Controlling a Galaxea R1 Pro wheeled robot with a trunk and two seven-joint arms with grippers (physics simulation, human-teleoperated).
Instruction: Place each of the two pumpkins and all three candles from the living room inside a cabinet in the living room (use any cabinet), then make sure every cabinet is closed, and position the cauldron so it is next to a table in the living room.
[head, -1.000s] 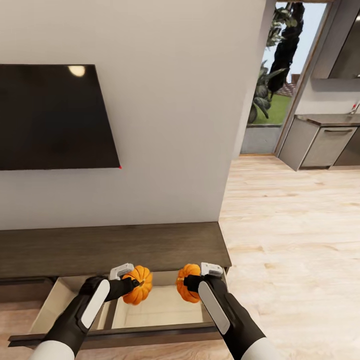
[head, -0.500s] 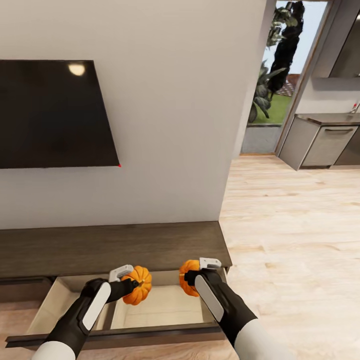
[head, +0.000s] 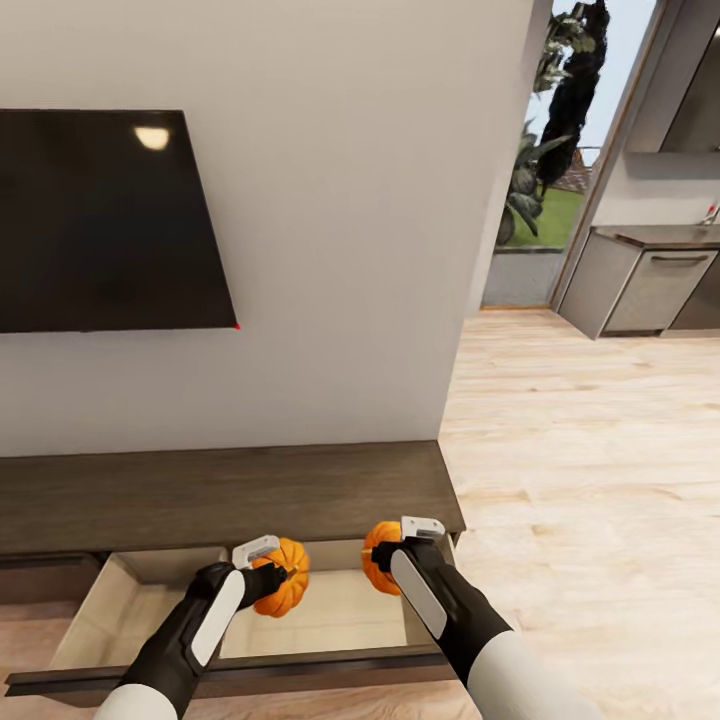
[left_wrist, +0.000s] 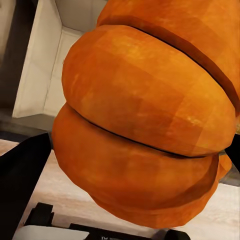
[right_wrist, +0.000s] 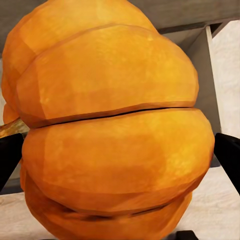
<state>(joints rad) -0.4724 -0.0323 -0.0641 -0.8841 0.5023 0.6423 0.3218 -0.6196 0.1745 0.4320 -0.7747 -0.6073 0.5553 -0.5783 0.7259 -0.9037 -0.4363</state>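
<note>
Two orange pumpkins hang over the pulled-out drawer (head: 330, 615) of the long dark brown cabinet (head: 220, 495). My left gripper (head: 278, 580) is shut on the left pumpkin (head: 285, 590), which looms close in the left wrist view (left_wrist: 145, 120). My right gripper (head: 392, 558) is shut on the right pumpkin (head: 380, 555), seen close up in the right wrist view (right_wrist: 112, 135). Both pumpkins are held above the drawer's pale beige floor. The candles and the cauldron are out of view.
A black TV (head: 105, 220) hangs on the white wall above the cabinet. Pale wood floor (head: 580, 470) stretches to the right toward grey kitchen units (head: 650, 285) and a glass door with plants behind it (head: 555, 130).
My left arm has carried its pumpkin to the right and slightly lower over the drawer. The right pumpkin has shifted a little toward the cabinet's back. The view has tilted slightly.
</note>
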